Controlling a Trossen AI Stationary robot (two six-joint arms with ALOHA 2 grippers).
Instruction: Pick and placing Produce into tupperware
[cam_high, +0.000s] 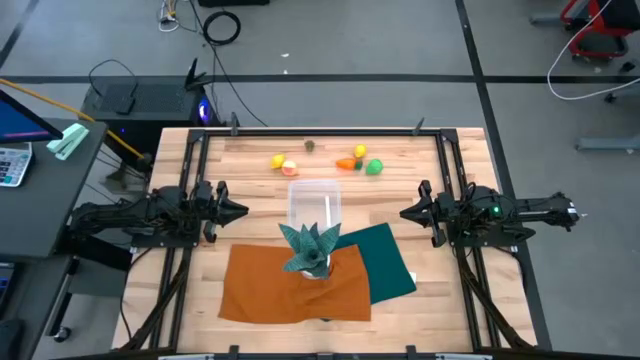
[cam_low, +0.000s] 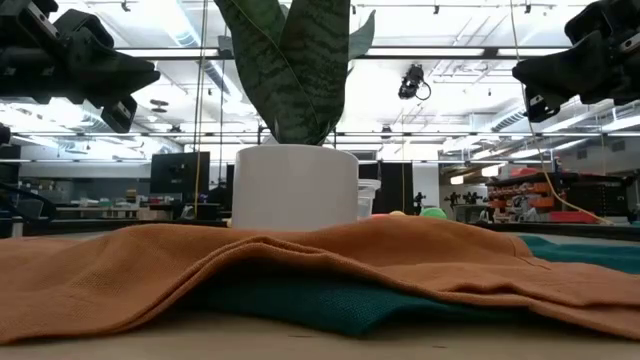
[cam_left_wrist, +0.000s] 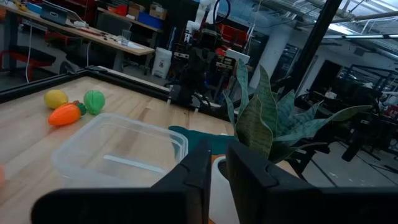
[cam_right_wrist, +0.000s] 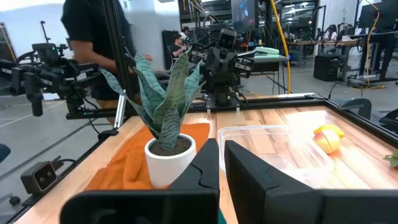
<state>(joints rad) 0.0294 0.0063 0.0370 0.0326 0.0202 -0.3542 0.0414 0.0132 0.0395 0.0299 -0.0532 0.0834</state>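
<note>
Several small produce pieces lie on the table's far part: a yellow-and-orange fruit (cam_high: 284, 163), an orange carrot (cam_high: 347, 163), a yellow piece (cam_high: 360, 151) and a green one (cam_high: 374, 167). The clear tupperware (cam_high: 315, 203) stands open on the wood at mid-table with nothing in it. My left gripper (cam_high: 243, 210) hovers to its left and my right gripper (cam_high: 403, 212) to its right. The left is slightly open and the right is shut; both point level toward the middle, and hold nothing. The left wrist view shows the carrot (cam_left_wrist: 65, 114) beyond the tupperware (cam_left_wrist: 118, 152).
A teal spiky plant in a white pot (cam_high: 310, 250) stands on an orange cloth (cam_high: 295, 285), just near of the tupperware. A teal cloth (cam_high: 388, 262) lies partly under the orange one, to its right. Bare wood lies around the produce. A person stands off the table's near left side.
</note>
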